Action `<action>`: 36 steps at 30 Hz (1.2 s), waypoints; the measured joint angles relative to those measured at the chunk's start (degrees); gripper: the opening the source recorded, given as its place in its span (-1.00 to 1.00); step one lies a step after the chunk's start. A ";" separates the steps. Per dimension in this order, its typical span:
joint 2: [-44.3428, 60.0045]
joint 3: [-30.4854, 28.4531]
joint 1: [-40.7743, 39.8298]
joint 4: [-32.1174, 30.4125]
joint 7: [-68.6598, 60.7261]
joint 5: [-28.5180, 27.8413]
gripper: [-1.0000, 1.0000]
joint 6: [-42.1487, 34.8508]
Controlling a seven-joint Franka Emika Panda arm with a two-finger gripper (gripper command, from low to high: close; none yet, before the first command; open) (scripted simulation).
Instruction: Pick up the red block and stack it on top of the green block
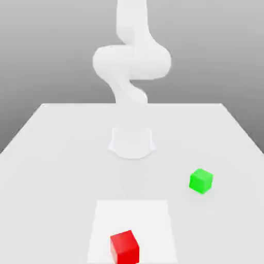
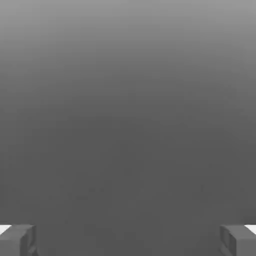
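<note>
The jaws stand wide apart with nothing between them. In the exterior view, the red block sits on the white square, and the green block rests on the desk toward the right.

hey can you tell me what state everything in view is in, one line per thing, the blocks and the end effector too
end effector: open, nothing between its fingers
red block: on the white patch, not stacked
green block: on the table, off the white patch, nothing on top
white patch: flat, red block on it
</note>
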 joint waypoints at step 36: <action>63.55 -2.34 1.07 -6.18 -25.15 3.92 -1.00 27.87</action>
